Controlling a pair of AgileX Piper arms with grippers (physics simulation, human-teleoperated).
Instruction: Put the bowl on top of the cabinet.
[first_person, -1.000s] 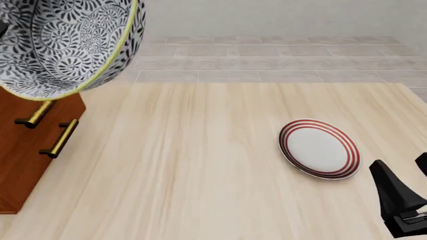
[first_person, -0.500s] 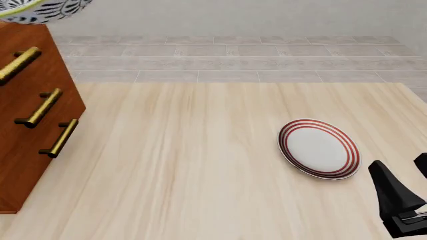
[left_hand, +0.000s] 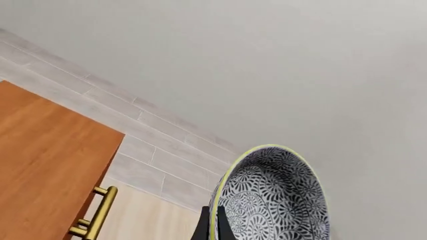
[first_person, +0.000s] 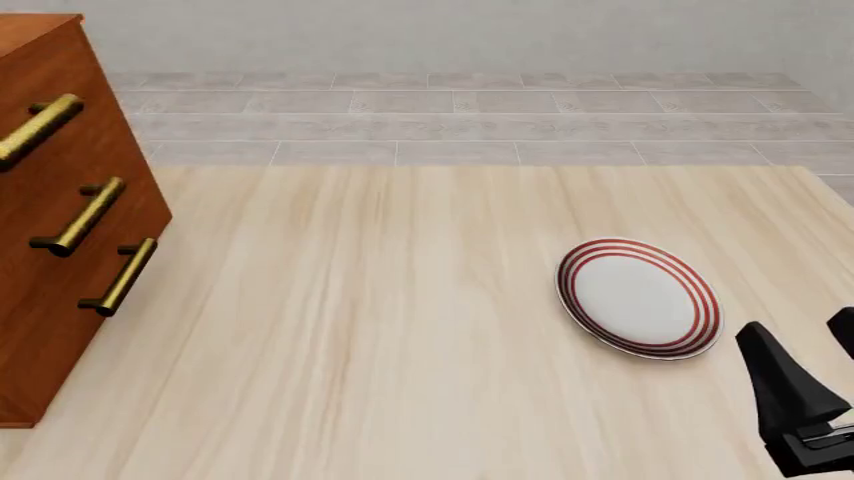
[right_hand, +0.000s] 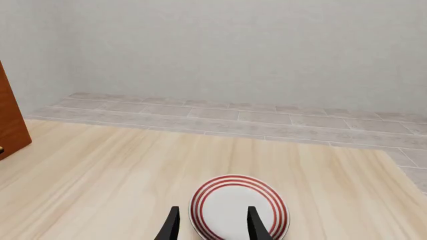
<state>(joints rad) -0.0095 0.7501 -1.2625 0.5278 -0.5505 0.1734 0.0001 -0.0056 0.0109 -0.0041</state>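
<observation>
At the left edge of the front view stands the cabinet (first_person: 60, 220), reddish-brown wood with three brass bar handles (first_person: 80, 216) on its drawer fronts, resting on the pale wooden table (first_person: 387, 330). The bowl (left_hand: 273, 200) does not show in the front view at all; only the left wrist view catches it, where it is tipped on edge, its black-and-white swirl pattern and thin yellow rim turned toward the camera. There the left tool (left_hand: 214, 229) is clamped on the bowl's rim, one dark finger on each side of the yellow edge, so the bowl hangs in the air from that grip. In the same view the cabinet's flat orange-brown top (left_hand: 47, 165) lies below and to one side of the bowl, with one brass handle peeking past its edge; the bowl is not touching the top. On the right half of the table lies a flat white plate (first_person: 638, 297) with red rings, well apart from the cabinet. The right tool (first_person: 814, 385) sits low at the right corner of the front view, just beside the plate. In the right wrist view its two fingers (right_hand: 173, 226) stand parted with nothing between them, the plate (right_hand: 239, 207) lying on the table beyond the tips.
</observation>
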